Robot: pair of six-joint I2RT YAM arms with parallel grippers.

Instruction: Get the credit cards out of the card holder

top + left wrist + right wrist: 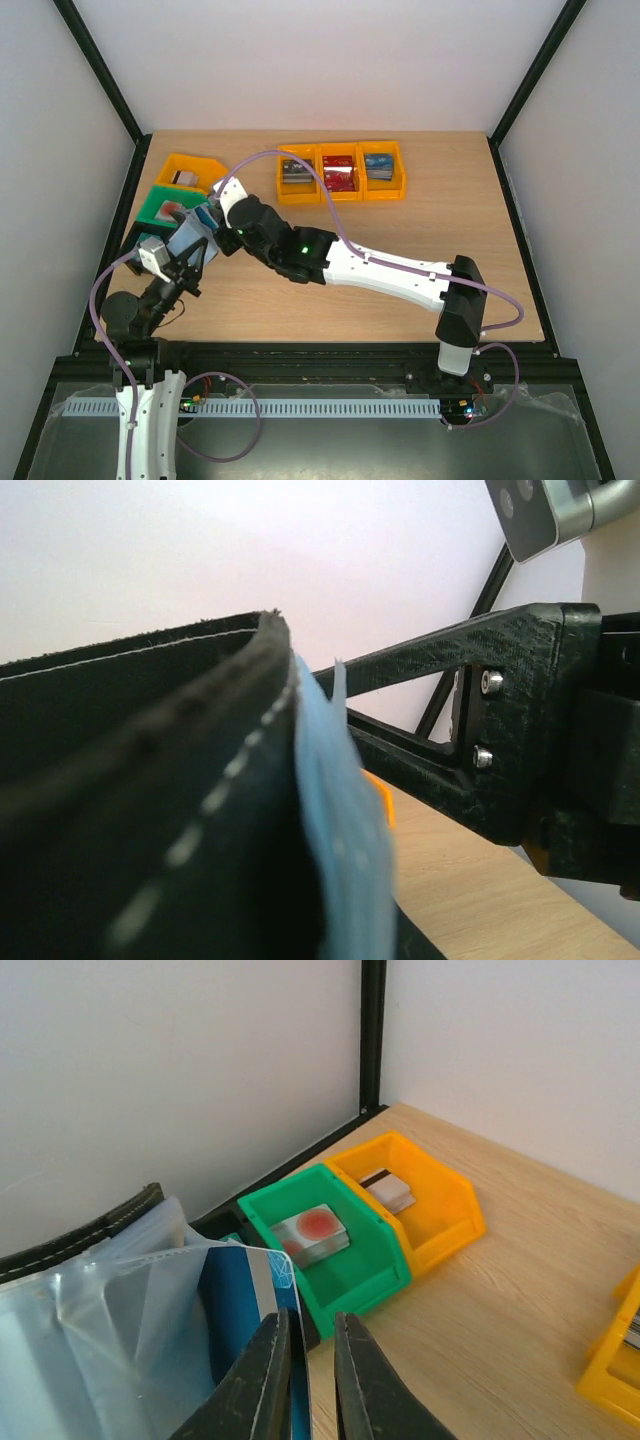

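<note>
The wooden table (pixel 420 210) carries a row of three orange bins (pixel 340 196) along its far side, each with cards lying in it. A green bin (pixel 365 1280) and a single orange bin (pixel 450 1222) sit side by side, touching, at the far left corner.

The right arm (pixel 390 270) reaches across the table to the left, so that the right gripper (pixel 310 1315) meets the left gripper (pixel 170 262) near the green bin.

The card holder (pixel 130 780), black with pale stitching, stands raised off the table between the two grippers. It is open, showing its light-blue lining (pixel 340 840) and a clear plastic sleeve (pixel 120 1320). It fills the left wrist view and hides that gripper's fingers, so the left jaws only seem to be clamped on the card holder from below.

A blue credit card (pixel 232 1305) with a white stripe stands partly out of the sleeve. The right jaws are nearly together, astride the card's right edge but not yet closed on it.

A small white block with a red spot (pixel 312 1230) lies in the green bin, and a grey-white flat piece (pixel 390 1190) lies in the orange bin beside it.
</note>
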